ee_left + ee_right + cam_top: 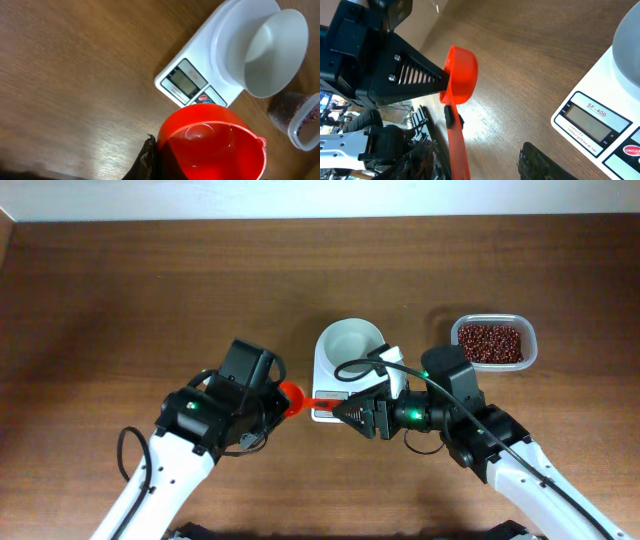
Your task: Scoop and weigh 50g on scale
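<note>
Left gripper (277,397) jaws clamp the red scoop (292,396) by its bowl, with the handle pointing right between the right gripper's (345,408) parted jaws. The scale (190,85) lies lengthwise, its display toward the counter's near edge.

Beneath me spreads a dark brown wooden table (120,300), its grain running side to side (glossy where the light catches it). Along its far edge I see a pale wall strip (320,198).

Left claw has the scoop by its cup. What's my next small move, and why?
Probably close the right claw on the scoop handle: it lies between the open jaws, while the left claw only pinches the cup rim, a poor hold for scooping.
</note>
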Motion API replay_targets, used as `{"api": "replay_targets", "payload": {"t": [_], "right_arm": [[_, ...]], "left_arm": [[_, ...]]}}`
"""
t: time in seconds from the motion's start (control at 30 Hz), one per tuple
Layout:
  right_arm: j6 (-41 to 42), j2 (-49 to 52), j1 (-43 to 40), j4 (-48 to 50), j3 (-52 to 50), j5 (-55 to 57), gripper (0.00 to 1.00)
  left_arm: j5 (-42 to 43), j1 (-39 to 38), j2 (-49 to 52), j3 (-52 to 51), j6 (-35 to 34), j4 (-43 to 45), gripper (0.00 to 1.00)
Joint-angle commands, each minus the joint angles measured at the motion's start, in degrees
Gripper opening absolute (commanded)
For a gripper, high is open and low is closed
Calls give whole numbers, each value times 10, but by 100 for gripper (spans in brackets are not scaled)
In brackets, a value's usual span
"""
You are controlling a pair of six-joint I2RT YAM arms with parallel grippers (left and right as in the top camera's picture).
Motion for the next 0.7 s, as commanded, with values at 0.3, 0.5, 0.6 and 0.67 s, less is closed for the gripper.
{"api": "replay_targets", "payload": {"t": [0.3, 0.5, 0.6, 0.67], "right_arm": [[44, 1, 4, 16, -3, -23, 44], [68, 1, 6, 17, -3, -40, 40], [68, 1, 17, 21, -3, -40, 39], [68, 1, 24, 29, -3, -40, 38]], "left_arm": [[5, -36, -8, 2, -22, 11, 0], [8, -36, -8, 2, -26, 19, 0], [10, -36, -8, 2, -26, 19, 0], [9, -40, -8, 2, -26, 19, 0]]}}
